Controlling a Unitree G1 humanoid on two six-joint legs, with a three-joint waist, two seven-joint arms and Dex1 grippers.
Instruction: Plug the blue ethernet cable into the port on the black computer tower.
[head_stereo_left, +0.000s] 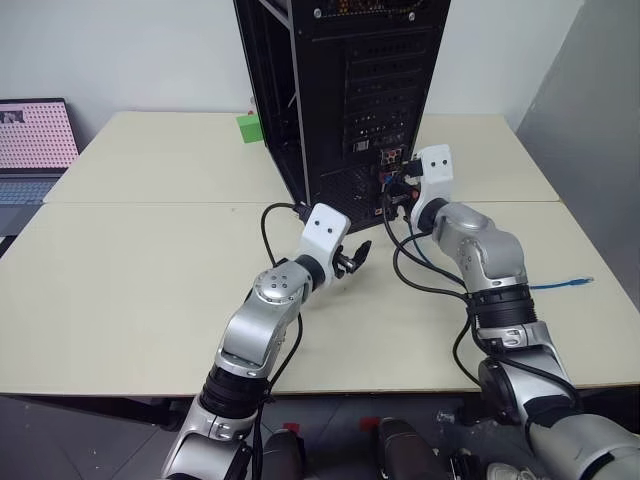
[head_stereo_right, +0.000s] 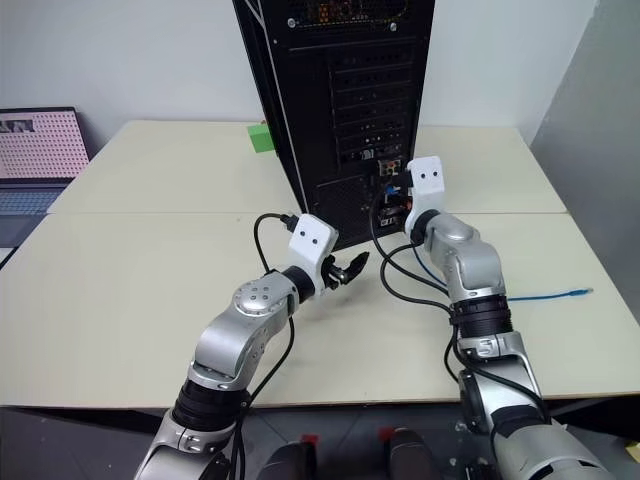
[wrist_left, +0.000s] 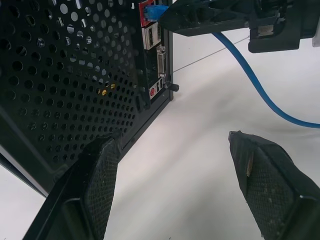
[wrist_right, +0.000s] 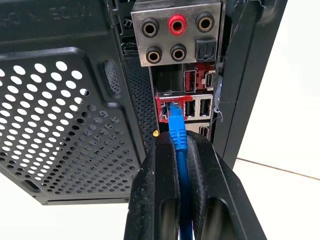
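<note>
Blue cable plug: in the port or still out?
In, or nearly so: the plug has its tip inside the red-rimmed port, with the right gripper shut on the cable. Full seating cannot be told.

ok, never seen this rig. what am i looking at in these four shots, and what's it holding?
A humanoid robot with two arms, each ending in a gripper of two black fingers. Two pictures come from its head camera, looking down over a pale table. The other two come from cameras on each wrist, looking along that gripper's fingers.

On the table stands a black tower, rear face toward the robot, with a green block beside it. A laptop sits further left.

The right gripper is shut on the blue cable, its plug at a red-rimmed port on the tower. The cable's other end lies loose on the table. The left gripper is open, holding nothing.
</note>
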